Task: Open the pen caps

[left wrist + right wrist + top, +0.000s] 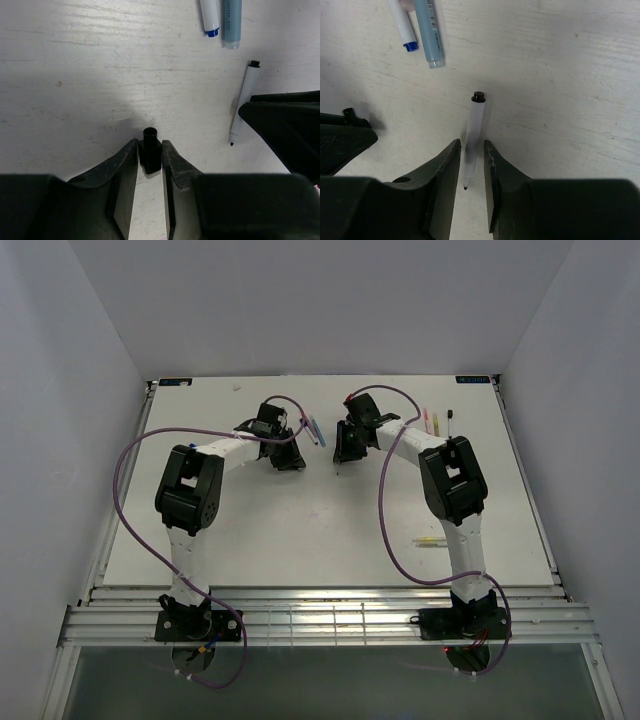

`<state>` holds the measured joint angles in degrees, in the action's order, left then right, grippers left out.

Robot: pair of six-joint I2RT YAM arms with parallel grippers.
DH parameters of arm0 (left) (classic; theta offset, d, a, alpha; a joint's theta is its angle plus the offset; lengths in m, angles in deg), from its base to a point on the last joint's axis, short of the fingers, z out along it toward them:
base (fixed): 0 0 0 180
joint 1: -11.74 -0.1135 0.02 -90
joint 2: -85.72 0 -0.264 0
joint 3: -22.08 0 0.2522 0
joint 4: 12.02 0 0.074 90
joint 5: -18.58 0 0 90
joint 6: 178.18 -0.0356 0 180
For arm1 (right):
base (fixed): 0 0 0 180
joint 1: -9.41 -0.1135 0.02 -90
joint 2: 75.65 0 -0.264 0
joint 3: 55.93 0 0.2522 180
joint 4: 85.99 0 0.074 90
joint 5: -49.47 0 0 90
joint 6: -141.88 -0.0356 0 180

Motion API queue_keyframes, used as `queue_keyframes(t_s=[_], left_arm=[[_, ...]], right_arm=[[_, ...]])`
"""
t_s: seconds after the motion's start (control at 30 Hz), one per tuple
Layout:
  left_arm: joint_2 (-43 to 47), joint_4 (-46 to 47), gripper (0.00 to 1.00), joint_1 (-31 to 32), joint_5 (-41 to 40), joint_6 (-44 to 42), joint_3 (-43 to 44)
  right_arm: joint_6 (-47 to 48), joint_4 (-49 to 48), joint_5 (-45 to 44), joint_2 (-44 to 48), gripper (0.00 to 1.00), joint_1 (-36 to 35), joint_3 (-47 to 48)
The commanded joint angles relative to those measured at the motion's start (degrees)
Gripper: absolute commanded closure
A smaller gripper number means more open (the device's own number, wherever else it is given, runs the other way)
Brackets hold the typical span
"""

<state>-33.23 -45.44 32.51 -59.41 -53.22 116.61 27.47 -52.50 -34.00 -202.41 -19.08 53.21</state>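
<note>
My left gripper (149, 146) stands narrowly open around a stubby black pen cap (149, 152), just above the table. The white pen (243, 102) it matches lies uncapped to the right, black tip bare. In the right wrist view this white pen (474, 135) lies between the fingers of my right gripper (472, 150), which stand narrowly open with a gap on each side of the barrel. In the top view the left gripper (291, 447) and right gripper (343, 452) face each other at the table's far middle.
A white pen with a blue cap (210, 17) and a light blue pen (231, 22) lie just beyond the grippers. Pink and yellow pens (431, 420) and a dark pen (452, 418) lie far right. Yellow pens (432, 542) lie near the right arm.
</note>
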Motion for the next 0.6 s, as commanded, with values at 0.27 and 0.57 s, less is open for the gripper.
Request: queue_keyframes(t_s=[0.27, 0.57], left_arm=[[-0.40, -2.84, 0.55, -1.18, -1.73, -0.77, -1.06], [2.14, -2.49, 0.52, -1.79, -3.31, -1.30, -2.28]], right_arm=[[1.55, -0.04, 0.94, -0.42, 0.67, 0.28, 0.78], [3.40, -0.30, 2.44, 0.72, 0.58, 0.37, 2.53]])
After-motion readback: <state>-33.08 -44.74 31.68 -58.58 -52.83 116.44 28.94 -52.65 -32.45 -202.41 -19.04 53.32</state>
